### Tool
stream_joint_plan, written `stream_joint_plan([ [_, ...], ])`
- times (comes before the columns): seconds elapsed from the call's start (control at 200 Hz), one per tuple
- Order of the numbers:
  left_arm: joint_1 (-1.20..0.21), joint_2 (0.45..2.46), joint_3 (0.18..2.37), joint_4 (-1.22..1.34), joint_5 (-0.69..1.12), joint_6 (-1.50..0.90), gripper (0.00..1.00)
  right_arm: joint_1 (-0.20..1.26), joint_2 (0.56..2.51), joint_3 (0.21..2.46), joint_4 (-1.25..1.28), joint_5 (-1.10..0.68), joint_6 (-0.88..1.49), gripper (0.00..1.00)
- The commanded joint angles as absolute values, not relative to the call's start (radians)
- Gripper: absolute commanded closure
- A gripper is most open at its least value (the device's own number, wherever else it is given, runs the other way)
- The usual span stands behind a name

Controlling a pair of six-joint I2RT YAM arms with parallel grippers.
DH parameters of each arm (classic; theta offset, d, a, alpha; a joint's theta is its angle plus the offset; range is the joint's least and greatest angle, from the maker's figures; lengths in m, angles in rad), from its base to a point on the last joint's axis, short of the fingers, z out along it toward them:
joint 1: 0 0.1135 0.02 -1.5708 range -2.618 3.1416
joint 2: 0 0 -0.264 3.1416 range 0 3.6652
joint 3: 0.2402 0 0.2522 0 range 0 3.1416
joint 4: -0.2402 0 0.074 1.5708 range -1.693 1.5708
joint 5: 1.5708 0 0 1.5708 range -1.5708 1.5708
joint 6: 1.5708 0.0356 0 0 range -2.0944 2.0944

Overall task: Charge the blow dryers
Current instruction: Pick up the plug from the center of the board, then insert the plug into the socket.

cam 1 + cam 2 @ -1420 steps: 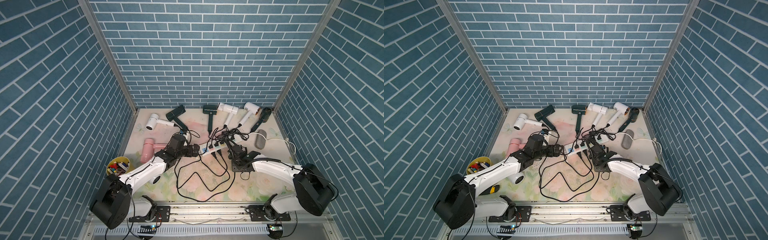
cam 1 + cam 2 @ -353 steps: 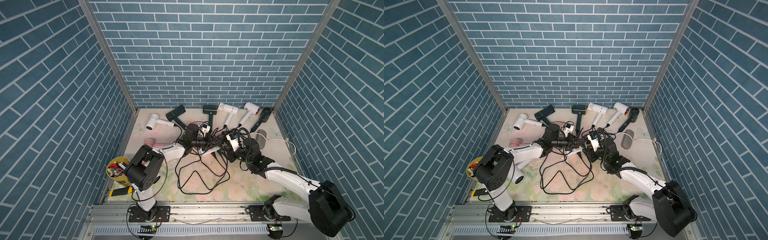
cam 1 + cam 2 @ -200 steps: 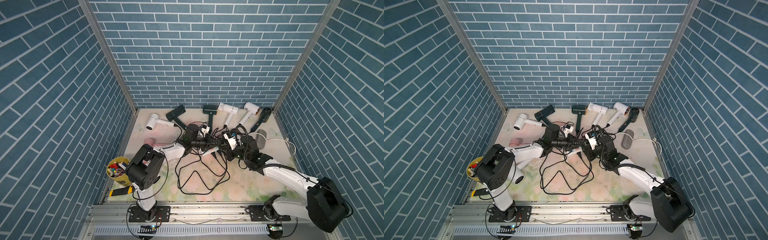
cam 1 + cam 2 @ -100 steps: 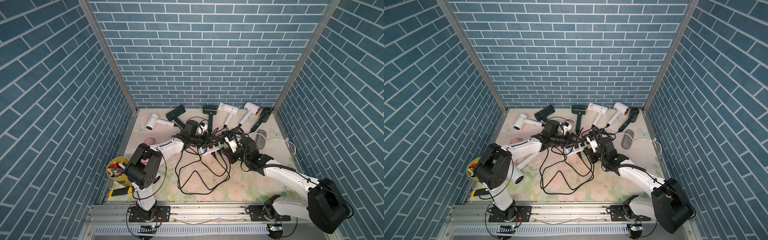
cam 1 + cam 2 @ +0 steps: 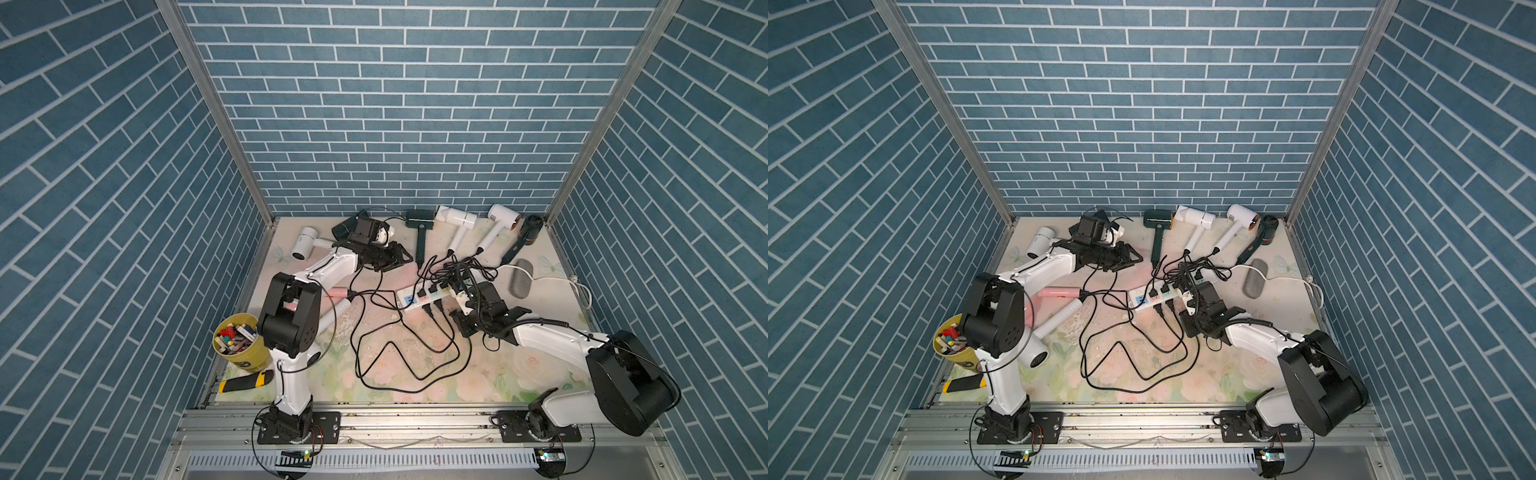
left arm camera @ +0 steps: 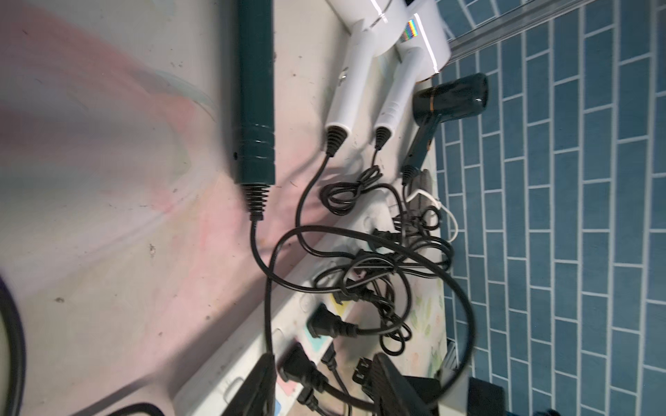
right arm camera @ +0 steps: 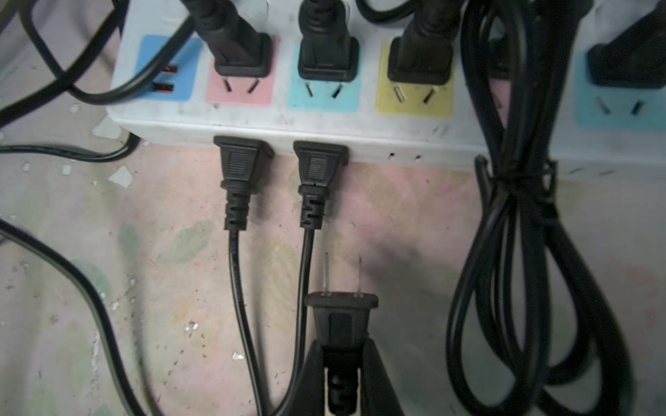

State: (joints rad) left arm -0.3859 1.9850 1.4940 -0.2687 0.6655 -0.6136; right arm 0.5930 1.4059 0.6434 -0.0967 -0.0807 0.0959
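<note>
Several blow dryers lie along the back: a white one (image 5: 305, 245), a dark green one (image 5: 419, 218), two white ones (image 5: 455, 218) (image 5: 503, 216) and a dark one (image 5: 532, 228). Pink (image 5: 336, 293) and white (image 5: 337, 315) handles lie by the left arm. Their black cords run to the white power strip (image 5: 409, 301), where several plugs sit. My right gripper (image 7: 342, 363) is shut on a black plug (image 7: 340, 317), its two prongs pointing at the strip's side (image 7: 360, 144), a short gap away. My left gripper (image 6: 324, 360) is open and empty, back left of the strip (image 5: 1136, 257).
A grey rounded cylinder (image 5: 520, 284) lies right of the strip beside a white cable. A yellow cup of small items (image 5: 239, 345) and a yellow-black tool (image 5: 245, 382) sit at the front left. Loose black cord loops (image 5: 407, 357) cover the floral mat's middle.
My left gripper has partly closed and pulled back from the power strip toward the back left. My right gripper, now holding the plug, has shifted slightly along the strip's near side.
</note>
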Motion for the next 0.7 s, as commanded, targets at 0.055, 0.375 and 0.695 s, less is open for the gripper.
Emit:
stream_joint_plan([
  [0.055, -0.388, 2.134, 1.619, -0.43, 0.658, -0.519, 0.57, 0.575, 1.455, 0.697, -0.101, -0.044, 0.048, 1.0],
  [0.375, -0.403, 2.376, 1.913, -0.573, 0.724, -0.47, 0.59, 0.537, 1.549, 0.769, -0.109, -0.077, 0.022, 1.0],
  [0.695, -0.444, 2.549, 2.139, -0.674, 0.797, -0.426, 0.59, 0.523, 1.626, 0.84, -0.138, -0.124, -0.012, 1.0],
])
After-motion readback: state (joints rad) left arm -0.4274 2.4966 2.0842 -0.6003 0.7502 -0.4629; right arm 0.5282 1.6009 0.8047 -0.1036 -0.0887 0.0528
